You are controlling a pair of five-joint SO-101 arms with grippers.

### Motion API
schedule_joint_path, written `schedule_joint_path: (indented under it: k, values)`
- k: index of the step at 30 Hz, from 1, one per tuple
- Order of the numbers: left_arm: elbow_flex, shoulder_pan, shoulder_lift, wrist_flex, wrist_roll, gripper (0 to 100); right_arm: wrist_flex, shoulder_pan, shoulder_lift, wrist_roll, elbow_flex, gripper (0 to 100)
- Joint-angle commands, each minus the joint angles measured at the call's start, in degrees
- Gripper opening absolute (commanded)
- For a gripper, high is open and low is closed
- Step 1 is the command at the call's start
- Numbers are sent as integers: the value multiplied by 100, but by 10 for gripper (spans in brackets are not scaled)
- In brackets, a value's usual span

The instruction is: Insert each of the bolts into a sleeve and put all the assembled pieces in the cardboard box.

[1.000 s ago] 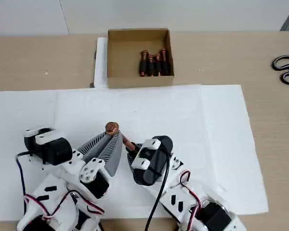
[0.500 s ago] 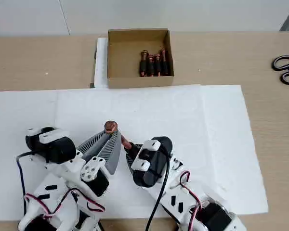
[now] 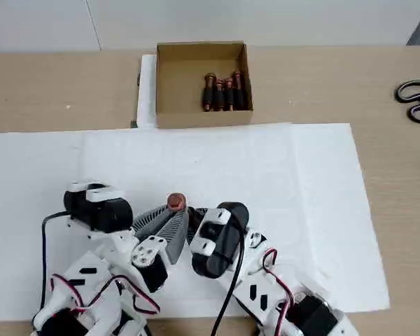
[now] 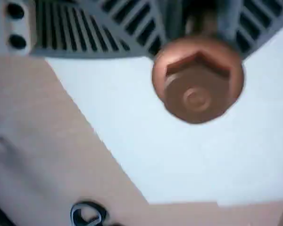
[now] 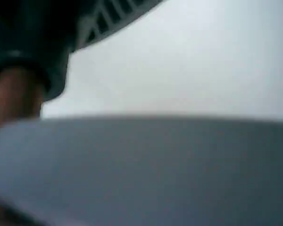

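1. Left pincer (image 3: pixel 173 212) is clenched on a bolt (image 3: pixel 176 203) just under its copper head, low over the white sheet (image 3: pixel 301 182) at the near edge.
2. Right pincer (image 3: pixel 196 215) sits just beside it, tip to tip. Can't tell its grip, it's hidden under its own wrist.
3. Right wrist view: dark sleeve (image 5: pixel 28 42) with the copper shank poking out, so the bolt looks partly inside.
4. Step, my read: insertion, mid-push, not seated yet.
5. Next move needs both pincers kept in line, a push along the shank until the head meets the sleeve, then one lets go and the other carries the piece away.
6. Farther off: cardboard box (image 3: pixel 157 84) with four finished pieces (image 3: pixel 224 92) lying side by side toward one wall.
7. Farthest: scissors (image 3: pixel 416 100) on the table (image 3: pixel 56 91), well apart.
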Motion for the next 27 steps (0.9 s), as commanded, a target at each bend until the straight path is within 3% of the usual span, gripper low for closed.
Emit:
schedule_joint_path:
  k: [1, 8, 17, 24, 27]
  values:
    - [-22, 273, 0, 229, 18, 7, -198, -48, -40, 114, -105, 4]
    - [-4, 475, 0, 730, -360, 7, -198, -48, -40, 123, -273, 4]
    - [145, 448, 0, 721, -1046, 7, -198, -48, -40, 132, -281, 4]
    - [145, 440, -9, 721, -1073, 9, -198, -48, -40, 132, -281, 4]
    - [110, 431, -9, 730, -1081, 66, -198, -22, -40, 132, -281, 4]
